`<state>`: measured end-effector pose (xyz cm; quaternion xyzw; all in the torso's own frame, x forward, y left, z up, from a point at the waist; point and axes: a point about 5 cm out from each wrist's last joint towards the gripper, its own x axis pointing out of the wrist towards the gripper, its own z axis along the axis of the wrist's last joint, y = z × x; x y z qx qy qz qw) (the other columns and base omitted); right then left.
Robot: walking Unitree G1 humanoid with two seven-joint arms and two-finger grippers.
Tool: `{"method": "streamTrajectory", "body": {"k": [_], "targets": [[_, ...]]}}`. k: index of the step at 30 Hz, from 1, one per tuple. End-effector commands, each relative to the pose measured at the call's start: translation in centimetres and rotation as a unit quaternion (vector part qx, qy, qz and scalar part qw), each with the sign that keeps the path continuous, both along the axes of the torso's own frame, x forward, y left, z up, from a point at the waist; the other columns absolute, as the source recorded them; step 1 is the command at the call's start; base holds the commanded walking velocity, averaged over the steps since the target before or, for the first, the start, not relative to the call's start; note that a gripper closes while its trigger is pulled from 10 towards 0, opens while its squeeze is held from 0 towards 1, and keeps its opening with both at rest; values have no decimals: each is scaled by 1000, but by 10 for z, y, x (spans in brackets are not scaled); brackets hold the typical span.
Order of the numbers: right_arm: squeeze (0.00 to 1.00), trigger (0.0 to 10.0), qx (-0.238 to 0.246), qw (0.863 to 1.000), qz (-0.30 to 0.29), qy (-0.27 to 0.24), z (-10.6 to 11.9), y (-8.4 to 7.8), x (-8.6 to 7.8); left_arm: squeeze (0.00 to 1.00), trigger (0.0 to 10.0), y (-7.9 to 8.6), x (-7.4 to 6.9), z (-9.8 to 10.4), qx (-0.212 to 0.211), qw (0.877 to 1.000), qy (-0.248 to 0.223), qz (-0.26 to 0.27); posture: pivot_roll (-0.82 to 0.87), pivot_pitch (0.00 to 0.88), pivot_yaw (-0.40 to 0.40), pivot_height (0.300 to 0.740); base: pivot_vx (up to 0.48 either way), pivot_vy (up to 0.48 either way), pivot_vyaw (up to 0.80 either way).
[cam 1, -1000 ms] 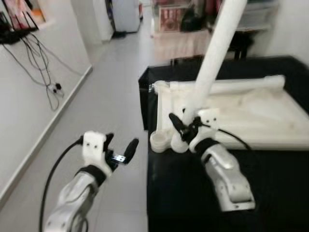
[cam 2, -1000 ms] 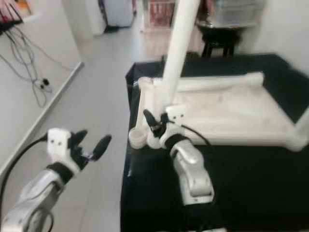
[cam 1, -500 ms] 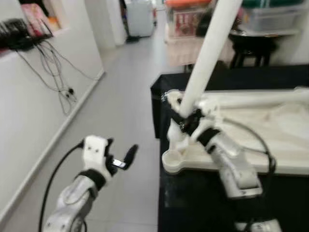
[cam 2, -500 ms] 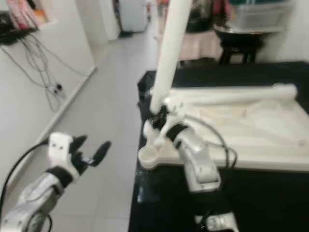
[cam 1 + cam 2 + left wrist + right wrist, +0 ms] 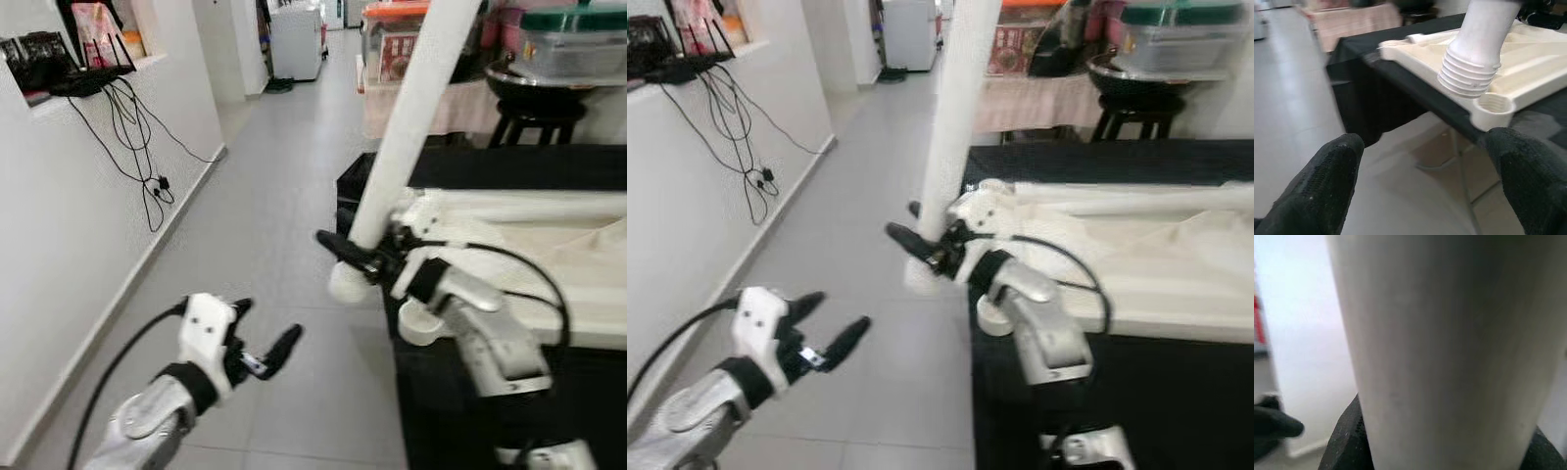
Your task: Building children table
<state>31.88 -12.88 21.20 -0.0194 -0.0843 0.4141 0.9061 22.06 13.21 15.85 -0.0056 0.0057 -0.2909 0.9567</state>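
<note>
Table leg (image 5: 416, 108): white tube, tilted, threaded end just off the tabletop's (image 5: 549, 264) corner socket.
Right gripper (image 5: 358, 257): arm bent across, fingers clamped on leg.
Left gripper (image 5: 263, 343): low over floor, fingers spread.

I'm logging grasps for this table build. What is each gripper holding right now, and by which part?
The right gripper holds the white table leg near its lower, threaded end. The left gripper is open and holds nothing.
</note>
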Motion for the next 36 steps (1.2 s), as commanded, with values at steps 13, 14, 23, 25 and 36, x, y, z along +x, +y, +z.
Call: {"method": "streamTrajectory", "body": {"k": [13, 14, 23, 25, 36], "targets": [[0, 10000, -12, 1000, -7, 10, 3, 7, 13, 0, 10000, 16, 2, -2, 47, 998, 2, 52, 26, 85, 33, 740, 0, 0, -800], [0, 10000, -12, 1000, -4, 10, 3, 8, 14, 0, 10000, 16, 2, -2, 51, 997, 0, 55, 26, 86, 32, 740, 0, 0, -800], [0, 10000, -7, 1000, 10, 10, 7, 14, 17, 0, 10000, 18, 3, -1, 64, 995, -6, 73, 31, 94, 25, 740, 0, 0, -800], [0, 10000, -5, 1000, 16, 10, 6, 17, 16, 0, 10000, 18, 3, -1, 66, 995, -8, 76, 32, 94, 24, 740, 0, 0, -800], [0, 10000, 1, 998, 59, 11, 4, 25, 9, 0, 10000, 18, 1, -1, 97, 992, -19, 83, 42, 101, 25, 740, 0, 0, 0]]}}
